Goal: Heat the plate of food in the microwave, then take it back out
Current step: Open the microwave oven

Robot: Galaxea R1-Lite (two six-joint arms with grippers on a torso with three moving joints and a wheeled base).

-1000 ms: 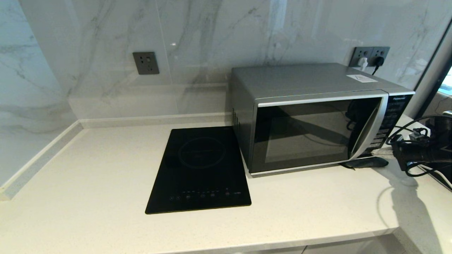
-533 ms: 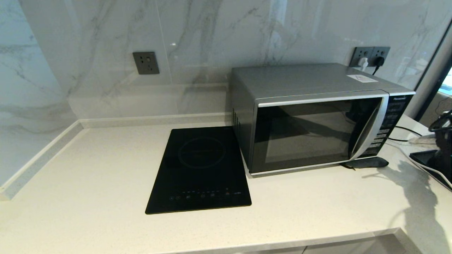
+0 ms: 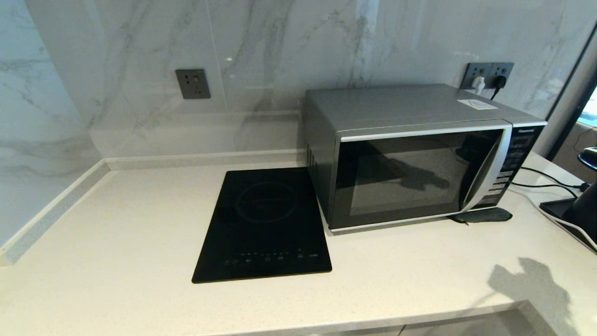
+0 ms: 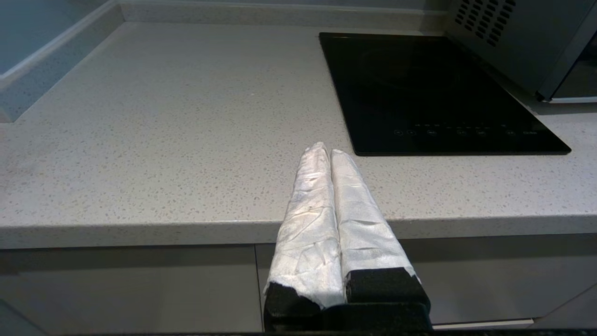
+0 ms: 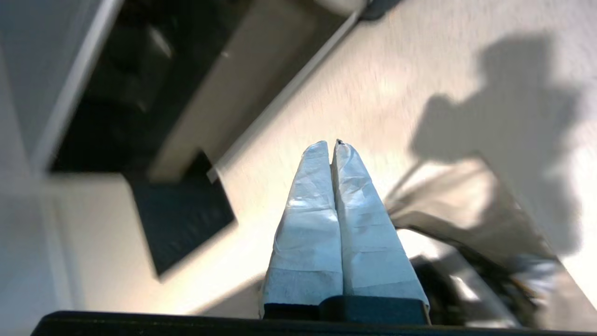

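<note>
Microwave point(image 3: 419, 154) sits door closed at the back right of the bench point(image 3: 116, 233); no plate visible. Left tool point(image 4: 326, 151) hovers at the front edge, fingers pressed together, empty. Right tool point(image 5: 332, 145) likewise closed, empty

The silver-grey boxy microwave point(image 3: 419, 154) has its dark glass door shut, and the glass shows only reflections, so whatever is inside cannot be made out; in the left wrist view the picture's edge cuts it down to a vented corner point(image 4: 522, 42). At the head view's right edge a dark object on the counter is cut off, the grippers out of sight there. The right wrist view is motion-blurred, so the dark shapes on the pale speckled counter point(image 5: 373, 93) behind the white-wrapped right gripper point(image 5: 332, 144) stay unclear.
</note>
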